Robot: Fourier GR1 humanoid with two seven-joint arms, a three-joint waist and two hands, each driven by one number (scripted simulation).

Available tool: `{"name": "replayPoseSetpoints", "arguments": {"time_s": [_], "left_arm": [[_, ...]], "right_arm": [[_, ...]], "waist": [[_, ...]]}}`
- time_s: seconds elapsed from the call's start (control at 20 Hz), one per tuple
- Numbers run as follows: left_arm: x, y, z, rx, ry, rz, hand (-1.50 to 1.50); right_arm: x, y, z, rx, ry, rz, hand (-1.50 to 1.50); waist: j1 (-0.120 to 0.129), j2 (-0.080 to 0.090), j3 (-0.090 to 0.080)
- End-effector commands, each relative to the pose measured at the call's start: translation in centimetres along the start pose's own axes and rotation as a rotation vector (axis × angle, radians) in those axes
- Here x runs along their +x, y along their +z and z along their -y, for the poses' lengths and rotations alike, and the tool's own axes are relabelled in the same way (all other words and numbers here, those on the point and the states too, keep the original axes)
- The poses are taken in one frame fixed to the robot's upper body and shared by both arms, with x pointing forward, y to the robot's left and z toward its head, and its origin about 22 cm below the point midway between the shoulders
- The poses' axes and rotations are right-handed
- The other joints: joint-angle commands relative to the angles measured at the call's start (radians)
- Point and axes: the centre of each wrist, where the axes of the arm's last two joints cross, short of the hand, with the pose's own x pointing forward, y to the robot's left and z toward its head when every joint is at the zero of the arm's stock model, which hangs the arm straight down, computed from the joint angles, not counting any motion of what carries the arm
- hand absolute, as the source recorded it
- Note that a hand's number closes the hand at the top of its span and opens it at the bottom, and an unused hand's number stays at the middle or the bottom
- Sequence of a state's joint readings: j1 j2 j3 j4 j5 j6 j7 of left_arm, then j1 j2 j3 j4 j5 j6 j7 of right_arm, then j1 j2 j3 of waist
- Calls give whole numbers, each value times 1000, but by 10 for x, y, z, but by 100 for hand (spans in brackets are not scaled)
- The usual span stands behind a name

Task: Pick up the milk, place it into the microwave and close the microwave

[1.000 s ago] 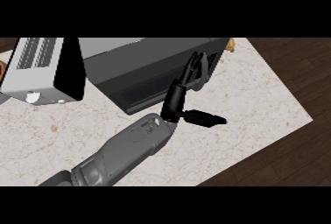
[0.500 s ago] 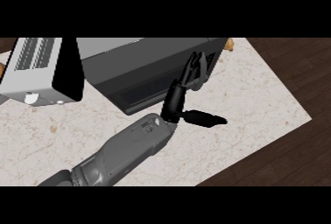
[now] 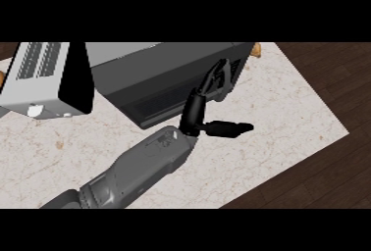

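One hand (image 3: 206, 100) | fingers straight, holding nothing | still against microwave (image 3: 167, 73) front | barely shifted

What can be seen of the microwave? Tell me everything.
The microwave is a dark grey, matt box standing on the pale marbled counter, at the view's top centre. A black panel, the side of the toaster, stands out at its left end. The left hand reaches up its near face, straight fingers against it. Its inside is hidden.
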State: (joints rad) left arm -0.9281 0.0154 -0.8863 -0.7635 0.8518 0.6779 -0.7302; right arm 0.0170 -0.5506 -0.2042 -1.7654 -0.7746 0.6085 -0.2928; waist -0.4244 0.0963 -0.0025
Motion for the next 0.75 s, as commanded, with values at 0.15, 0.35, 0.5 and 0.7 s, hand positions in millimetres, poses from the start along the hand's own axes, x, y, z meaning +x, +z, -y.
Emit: {"name": "replayPoseSetpoints", "arguments": {"time_s": [0.15, 0.35, 0.5, 0.7], "left_arm": [[-13, -18, -18, -7, -161, -89, -150], [-23, -24, -55, 72, -363, -74, -150], [-22, -28, -56, 96, -372, -102, -150], [-21, -31, -51, 90, -385, -117, -150]], "right_arm": [[5, 0, 4, -8, 3, -15, -150], [7, -1, 3, -4, 6, -17, -150], [8, 3, 5, -18, 9, -25, -150], [14, 0, 5, -16, 19, -14, -150]], "waist": [[9, 2, 12], [34, -10, 18], [49, -9, 17], [57, -11, 15]]}}
